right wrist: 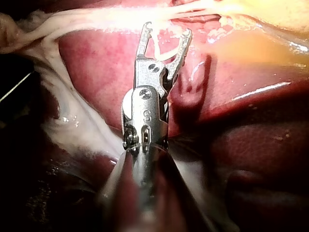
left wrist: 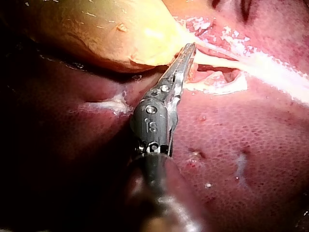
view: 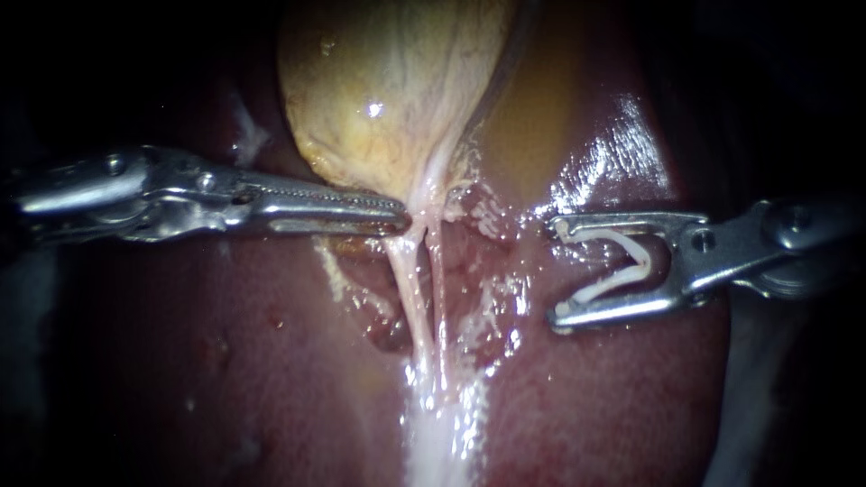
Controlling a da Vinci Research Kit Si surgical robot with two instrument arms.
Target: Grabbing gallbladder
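Touching gallbladder [view: 388, 90] edge, left instrument [view: 401, 214], clip [view: 645, 261] apart

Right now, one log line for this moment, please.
left instrument: jaws shut, tip at gallbladder | right instrument: jaws open, holding open clip

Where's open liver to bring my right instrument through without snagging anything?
Free: bare liver below the left instrument, beside the pale tubes; also liver below the right instrument and its clip. Crowded: the gallbladder neck, where left instrument tip and tubes meet, and the narrow gap between tubes and clip.
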